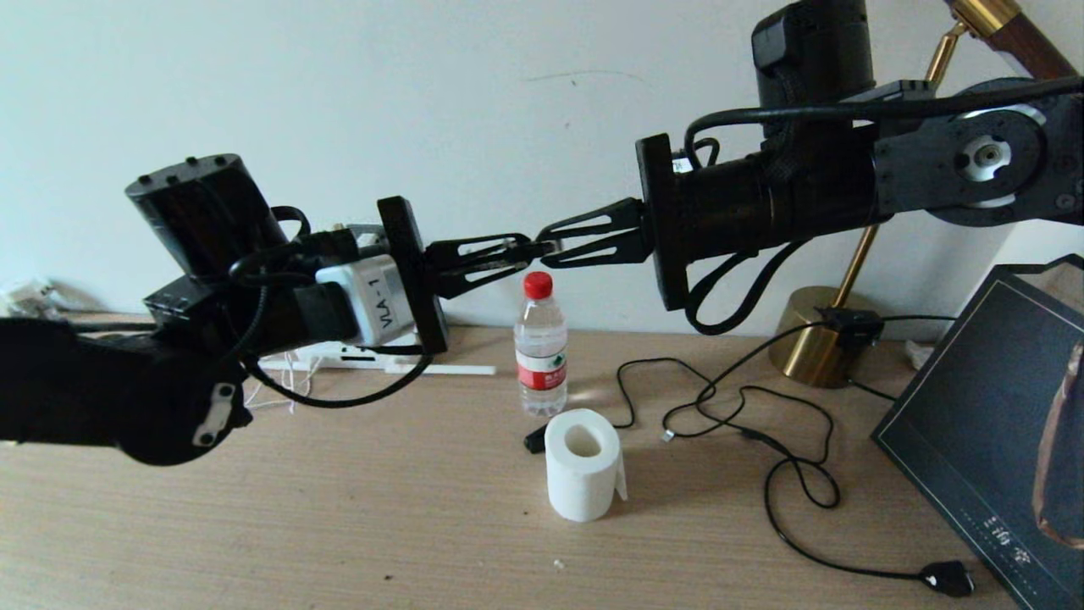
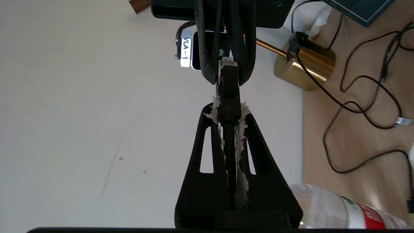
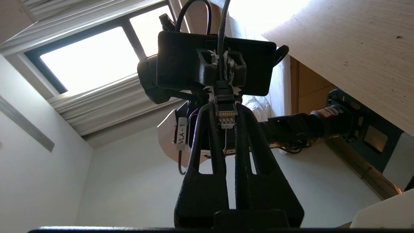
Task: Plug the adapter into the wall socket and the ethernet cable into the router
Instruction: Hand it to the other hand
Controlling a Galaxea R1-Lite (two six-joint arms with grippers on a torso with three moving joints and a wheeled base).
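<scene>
Here, both hands meet tip to tip in the air directly above the water bottle (image 1: pixel 540 347), which stands on the bench (image 1: pixel 339 508) near the wall. The left hand (image 1: pixel 517 252) reaches in from the bottle's left, and its fingers (image 2: pixel 207 142) are clamped narrow on the ethernet cable (image 2: pixel 229 97): the cable's black boot sits between the white-padded fingertips, and the cord runs back along the gap between the fingers. The right hand (image 1: pixel 550 246) comes in from the bottle's right, its fingers (image 3: pixel 207 145) also pressed close together, pinching the clear tip of the same plug (image 3: pixel 225 118), whose metal contacts show in the right wrist view. So the plug is held from both ends, level, just above the bottle's red cap.

In front of the bottle stands a white paper roll (image 1: pixel 583 462), upright, with a small dark object touching it on the left. To the bottle's right, a thin black cord (image 1: pixel 788 474) loops over the bench and ends in a black inline plug (image 1: pixel 948 578) near the front edge. Behind those loops, further right of the bottle, is the brass lamp base (image 1: pixel 817 339), and beyond it a dark framed panel (image 1: pixel 974 407). To the bottle's left, partly hidden behind the left arm, a white stick-like piece (image 1: pixel 449 368) lies against the wall; what it belongs to cannot be made out.
</scene>
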